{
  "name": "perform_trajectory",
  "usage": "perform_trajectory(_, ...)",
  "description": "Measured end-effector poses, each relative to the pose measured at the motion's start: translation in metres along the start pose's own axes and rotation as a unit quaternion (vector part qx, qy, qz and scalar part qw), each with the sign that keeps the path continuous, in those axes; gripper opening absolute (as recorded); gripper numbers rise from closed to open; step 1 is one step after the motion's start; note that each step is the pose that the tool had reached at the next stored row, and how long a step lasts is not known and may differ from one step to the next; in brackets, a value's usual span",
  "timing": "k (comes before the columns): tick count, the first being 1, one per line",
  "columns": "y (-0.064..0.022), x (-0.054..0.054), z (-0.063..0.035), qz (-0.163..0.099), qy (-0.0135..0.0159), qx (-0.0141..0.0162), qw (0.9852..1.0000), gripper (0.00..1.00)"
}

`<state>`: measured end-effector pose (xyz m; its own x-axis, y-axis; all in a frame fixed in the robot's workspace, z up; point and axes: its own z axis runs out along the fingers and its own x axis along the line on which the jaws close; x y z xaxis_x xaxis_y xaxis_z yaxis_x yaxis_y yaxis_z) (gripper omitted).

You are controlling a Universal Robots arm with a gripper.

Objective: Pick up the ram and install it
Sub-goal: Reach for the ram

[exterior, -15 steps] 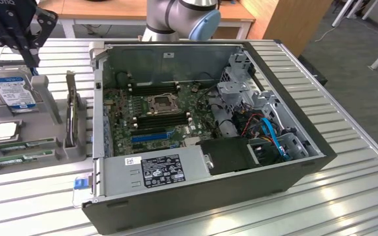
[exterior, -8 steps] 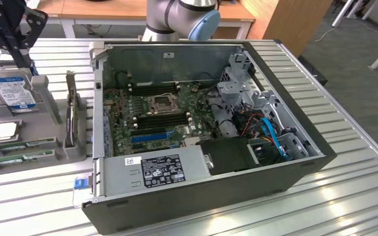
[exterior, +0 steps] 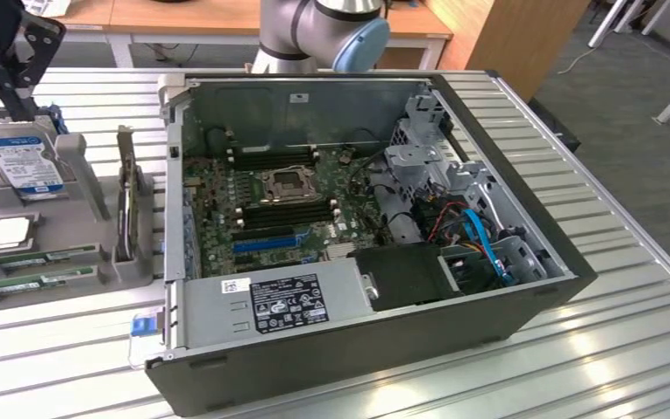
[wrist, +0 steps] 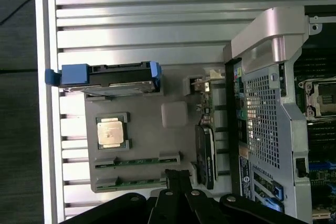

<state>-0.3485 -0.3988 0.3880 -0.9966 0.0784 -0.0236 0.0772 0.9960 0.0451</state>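
The black fingers (wrist: 173,182) are clenched together, holding nothing. Two green ram sticks (wrist: 137,161) stand on edge in a grey tray (wrist: 144,132).

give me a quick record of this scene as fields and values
gripper: shut, holding nothing, above the gray tray
ram sticks: two, standing on edge side by side in the gray tray
also in tray: processor chip, hard drive
computer case: open, motherboard exposed, beside the tray
ram installed: not yet
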Motion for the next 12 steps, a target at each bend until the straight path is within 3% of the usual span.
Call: perform_trajectory(12, -0.0019, 0.025, 0.0002, 0.000, 0.0000, 0.0000, 1.0000, 0.10)
